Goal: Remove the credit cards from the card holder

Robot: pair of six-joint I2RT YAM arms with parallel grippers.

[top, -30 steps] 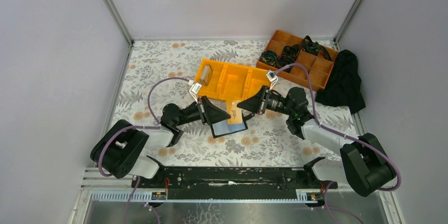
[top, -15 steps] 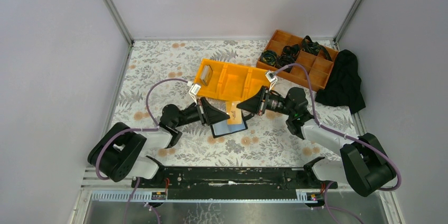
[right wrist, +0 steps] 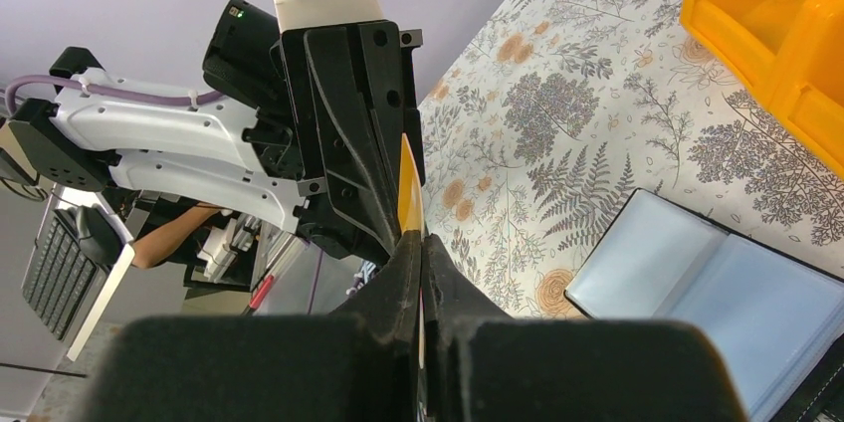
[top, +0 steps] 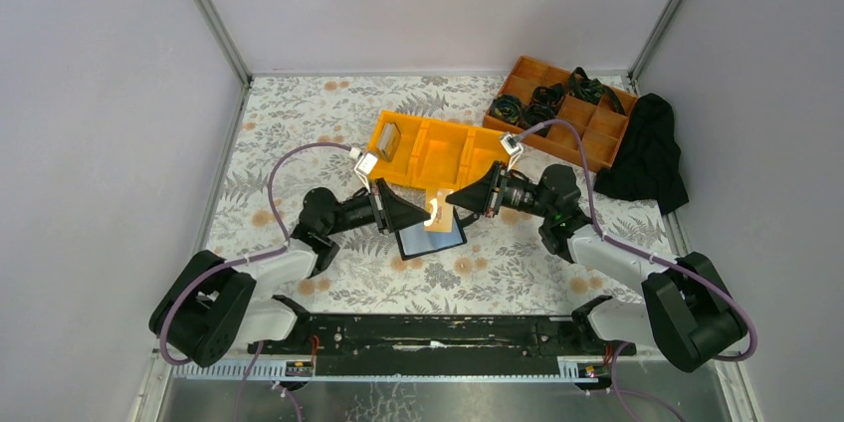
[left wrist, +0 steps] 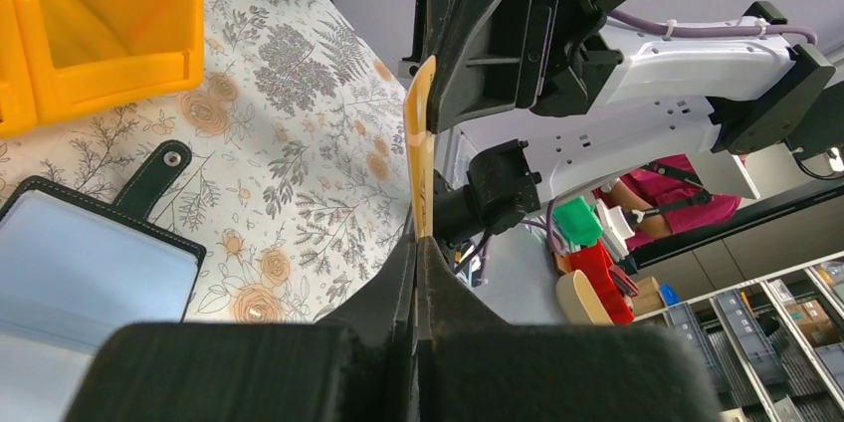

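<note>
A tan credit card [top: 436,207] hangs in the air, pinched from both ends. My left gripper [top: 427,215] is shut on its near edge, the card [left wrist: 421,143] standing edge-on above the fingertips [left wrist: 416,241]. From the opposite side my right gripper [top: 449,201] is shut on the same card [right wrist: 408,183], which pokes out past its tips [right wrist: 420,235]. Below the card, the black card holder [top: 434,240] lies open on the table, its clear greyish sleeves up [left wrist: 90,263] [right wrist: 697,293]. Other cards stand in the yellow bin's left compartment.
A yellow three-compartment bin [top: 438,148] lies just behind the grippers, with cards in its left compartment. A brown divided tray [top: 562,108] with dark coiled things stands at the back right. A black cloth [top: 647,153] is heaped by the right wall.
My left gripper has shut on the tan card, which the right gripper was holding throughout. The card has stayed about where it was above the holder.
</note>
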